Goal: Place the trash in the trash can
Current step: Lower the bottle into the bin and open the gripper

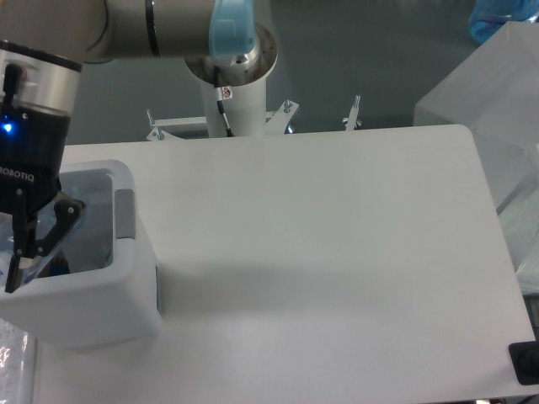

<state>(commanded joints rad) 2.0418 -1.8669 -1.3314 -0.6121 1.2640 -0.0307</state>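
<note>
The trash can (126, 290), a boxy white bin with a grey side panel, stands at the table's left edge. My gripper (18, 268) hangs over its open top, at the left side, with its fingers still above the opening. The fingers converge at the tips and are shut on the crushed clear bluish bottle (40, 249), which shows as clear plastic between and beside them. Inside the bin, a small green mark by the right wall shows where the wrapper (106, 252) lies; most of it is hidden by the wall.
The arm's white base post (236, 93) stands behind the table's far edge. Translucent plastic sheeting (10, 362) lies at the bottom left beside the bin. A frosted box (497, 109) stands off the table at the right.
</note>
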